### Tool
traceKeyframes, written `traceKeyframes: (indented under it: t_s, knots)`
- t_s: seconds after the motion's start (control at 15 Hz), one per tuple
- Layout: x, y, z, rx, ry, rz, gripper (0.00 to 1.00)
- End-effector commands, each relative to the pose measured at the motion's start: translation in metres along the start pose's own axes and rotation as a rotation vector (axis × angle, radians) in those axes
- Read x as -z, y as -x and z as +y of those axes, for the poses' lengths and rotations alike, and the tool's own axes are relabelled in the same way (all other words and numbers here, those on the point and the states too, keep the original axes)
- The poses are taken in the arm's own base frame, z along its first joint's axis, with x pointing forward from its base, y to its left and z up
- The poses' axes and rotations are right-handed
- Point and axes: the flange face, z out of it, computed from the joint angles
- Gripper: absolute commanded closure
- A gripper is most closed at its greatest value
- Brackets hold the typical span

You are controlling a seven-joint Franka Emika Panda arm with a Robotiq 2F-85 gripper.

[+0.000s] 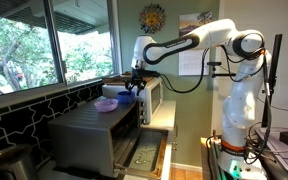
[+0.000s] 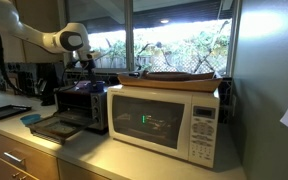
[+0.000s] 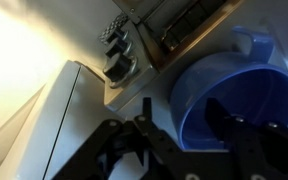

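Note:
In the wrist view a blue bowl with a small handle on its rim sits on the grey top of the toaster oven. My gripper hangs right over the bowl's near edge. One finger stands outside the rim and the other inside the bowl. The jaws are apart, with a gap on each side of the rim. In both exterior views the gripper points down at the oven's top. The blue bowl shows just beside it.
A pale bowl also sits on the toaster oven, whose door hangs open with a tray in front. A white microwave stands beside it with a flat tray on top. The oven's knobs are nearby. Windows stand behind.

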Motion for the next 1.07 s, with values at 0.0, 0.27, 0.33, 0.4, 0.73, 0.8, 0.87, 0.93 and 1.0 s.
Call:
traceKeyframes:
  t_s: [0.0, 0.27, 0.33, 0.4, 0.73, 0.8, 0.87, 0.93, 1.0]
  knots:
    - [-0.004, -0.0004, -0.0043, 0.005, 0.022, 0.003, 0.48]
    - [-0.0064, -0.0011, -0.0045, 0.012, 0.035, 0.005, 0.72]
    - [-0.0065, -0.0014, -0.0046, 0.015, 0.037, 0.006, 0.75]
    - [-0.0065, -0.0016, -0.0047, 0.017, 0.043, 0.009, 0.85]
    - [-0.0057, -0.0025, -0.0061, 0.032, 0.057, 0.016, 0.99]
    - [-0.0054, -0.0028, -0.0066, 0.034, 0.059, 0.017, 0.99]
    - [-0.0045, -0.0031, -0.0074, 0.038, 0.06, 0.018, 0.99]
    - [-0.0025, -0.0032, -0.0089, 0.045, 0.062, 0.019, 0.99]
    - [0.0008, -0.0032, -0.0109, 0.053, 0.066, 0.019, 0.99]
